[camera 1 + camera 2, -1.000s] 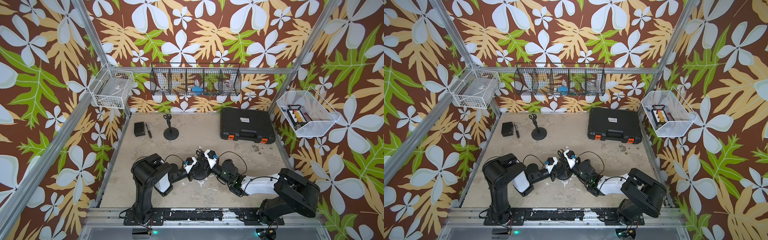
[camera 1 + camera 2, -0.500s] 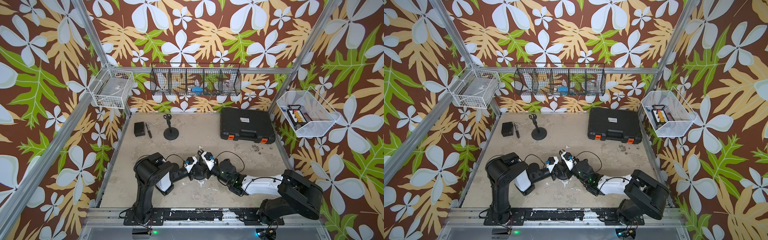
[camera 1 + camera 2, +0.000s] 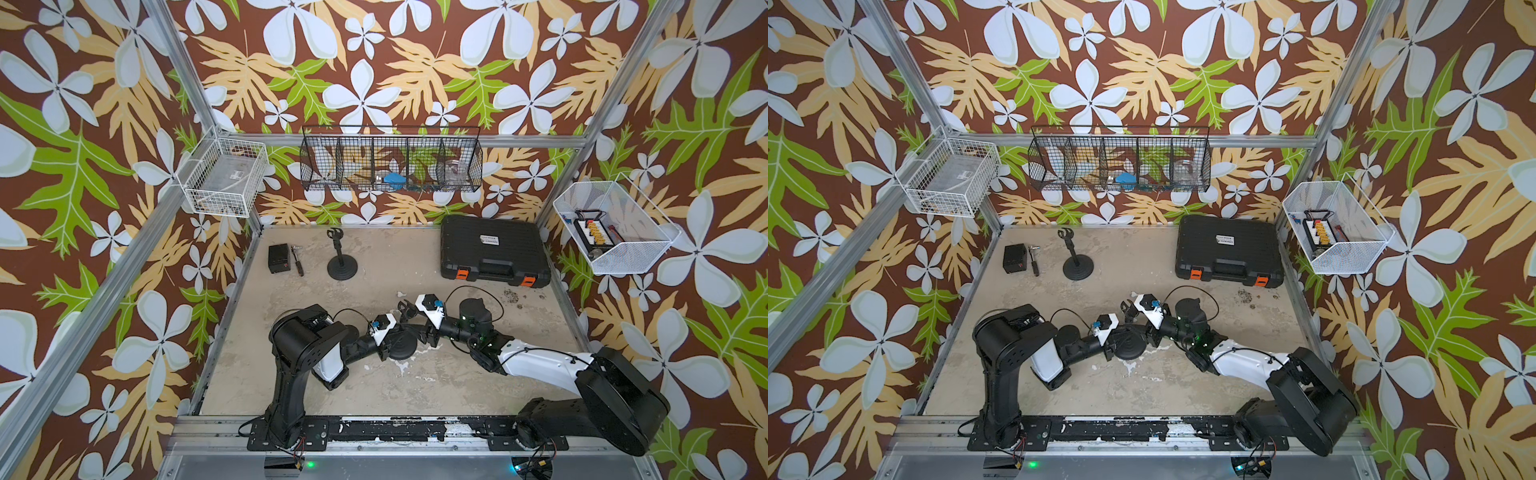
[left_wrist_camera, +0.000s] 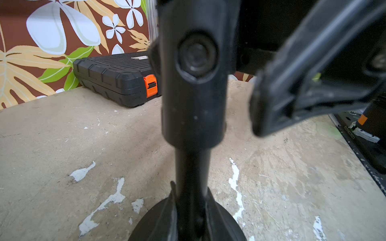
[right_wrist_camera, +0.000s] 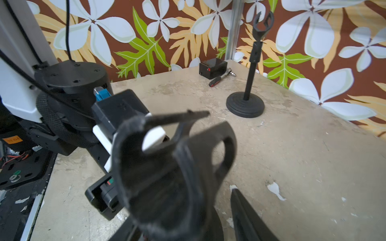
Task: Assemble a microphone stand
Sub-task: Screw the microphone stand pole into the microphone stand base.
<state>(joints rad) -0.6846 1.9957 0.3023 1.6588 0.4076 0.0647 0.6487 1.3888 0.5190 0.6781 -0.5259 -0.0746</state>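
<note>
Microphone stand (image 3: 401, 345) upright at the table's (image 3: 436, 266) front centre, both your arms at it.
Your left claw (image 4: 191, 200) is clamped on its pole (image 4: 191, 162) just above the round base (image 4: 152, 225); your right claw (image 3: 409, 316) stands open around the clip (image 5: 167, 162) on top, one finger (image 4: 292, 87) clear of it.

You're running a robot test cell in a lab, not a home or shop: silver aluminium frame bars (image 3: 532, 141) box in a scuffed, paint-flecked beige desk (image 3: 415, 257), and brown wall panels printed with white flowers and green leaves (image 3: 374, 62) close it off on three sides. Your two black-and-white robot arms (image 3: 307, 345) (image 3: 540, 365) stand bolted to a black slotted rail (image 3: 374, 432) at the front. A white wire basket (image 3: 224, 178), a long black wire basket (image 3: 390, 158) and a black plastic tool case with orange latches (image 3: 494, 249) hold the supplies.
</note>
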